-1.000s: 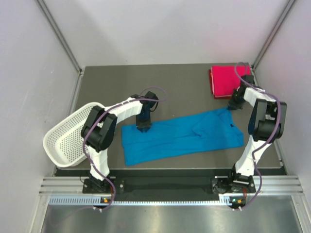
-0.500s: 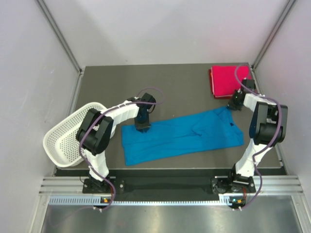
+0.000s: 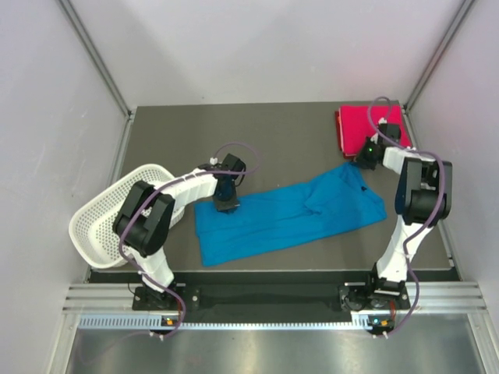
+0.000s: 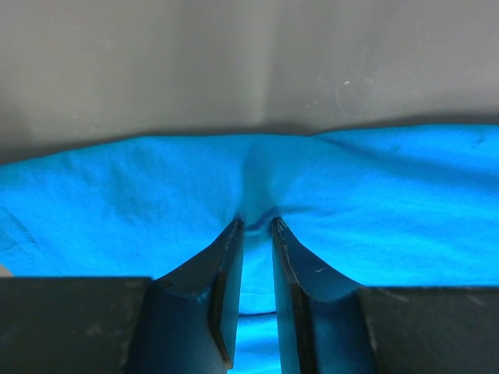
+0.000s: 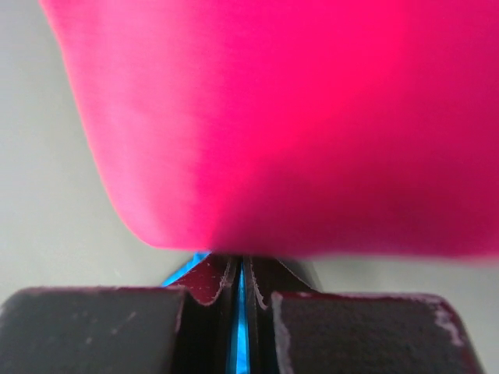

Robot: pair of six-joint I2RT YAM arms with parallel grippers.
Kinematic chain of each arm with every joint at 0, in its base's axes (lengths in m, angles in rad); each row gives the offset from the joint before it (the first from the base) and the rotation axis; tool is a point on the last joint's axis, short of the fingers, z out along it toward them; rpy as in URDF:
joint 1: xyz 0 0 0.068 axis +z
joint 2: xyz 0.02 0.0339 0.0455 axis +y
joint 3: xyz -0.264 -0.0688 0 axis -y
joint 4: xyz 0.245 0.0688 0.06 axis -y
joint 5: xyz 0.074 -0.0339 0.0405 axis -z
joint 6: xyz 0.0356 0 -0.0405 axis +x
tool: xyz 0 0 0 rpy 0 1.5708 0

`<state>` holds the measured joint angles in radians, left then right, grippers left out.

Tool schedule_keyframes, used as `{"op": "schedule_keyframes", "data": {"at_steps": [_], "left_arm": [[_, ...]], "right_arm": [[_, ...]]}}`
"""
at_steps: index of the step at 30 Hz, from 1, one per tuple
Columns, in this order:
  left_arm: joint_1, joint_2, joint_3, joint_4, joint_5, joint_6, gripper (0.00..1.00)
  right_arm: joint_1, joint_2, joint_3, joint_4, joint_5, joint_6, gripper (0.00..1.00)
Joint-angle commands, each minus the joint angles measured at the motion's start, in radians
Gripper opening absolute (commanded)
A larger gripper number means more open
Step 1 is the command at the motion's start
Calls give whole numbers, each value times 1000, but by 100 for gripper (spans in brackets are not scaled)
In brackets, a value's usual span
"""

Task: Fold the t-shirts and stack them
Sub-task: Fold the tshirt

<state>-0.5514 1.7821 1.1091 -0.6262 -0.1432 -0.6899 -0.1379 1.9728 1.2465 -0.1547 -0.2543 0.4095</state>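
Pinching the soft, light blue t-shirt [image 3: 288, 214] near one end, only the right gripper [image 3: 361, 160] clamps thin cloth; the left gripper is part open over it, holding nothing.

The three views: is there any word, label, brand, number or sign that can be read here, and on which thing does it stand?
There is no readable text in any view.
The blue t-shirt, the pink-red t-shirt and the white basket show plain surfaces, with no print, tag or number visible.
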Motion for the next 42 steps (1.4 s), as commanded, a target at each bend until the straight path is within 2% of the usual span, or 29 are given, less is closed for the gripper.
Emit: {"op": "schedule_keyframes", "data": {"at_steps": [1, 21, 26, 29, 35, 39, 42], "left_arm": [[21, 57, -112, -158, -111, 9, 28], [64, -10, -206, -239, -188, 29, 28], [67, -7, -180, -283, -205, 30, 29], [70, -10, -155, -316, -217, 41, 29], [68, -110, -8, -412, -191, 70, 29], [76, -121, 238, -464, -243, 108, 29], [82, -112, 342, -442, -268, 136, 30]], "right_arm": [[47, 35, 57, 35, -20, 11, 0], [256, 208, 280, 27, -17, 86, 0], [303, 276, 344, 101, -42, 127, 0], [325, 343, 442, 80, -53, 138, 0], [348, 402, 504, 180, -69, 232, 0], [359, 443, 597, 185, -57, 235, 0], [363, 494, 677, 202, -69, 238, 0]]}}
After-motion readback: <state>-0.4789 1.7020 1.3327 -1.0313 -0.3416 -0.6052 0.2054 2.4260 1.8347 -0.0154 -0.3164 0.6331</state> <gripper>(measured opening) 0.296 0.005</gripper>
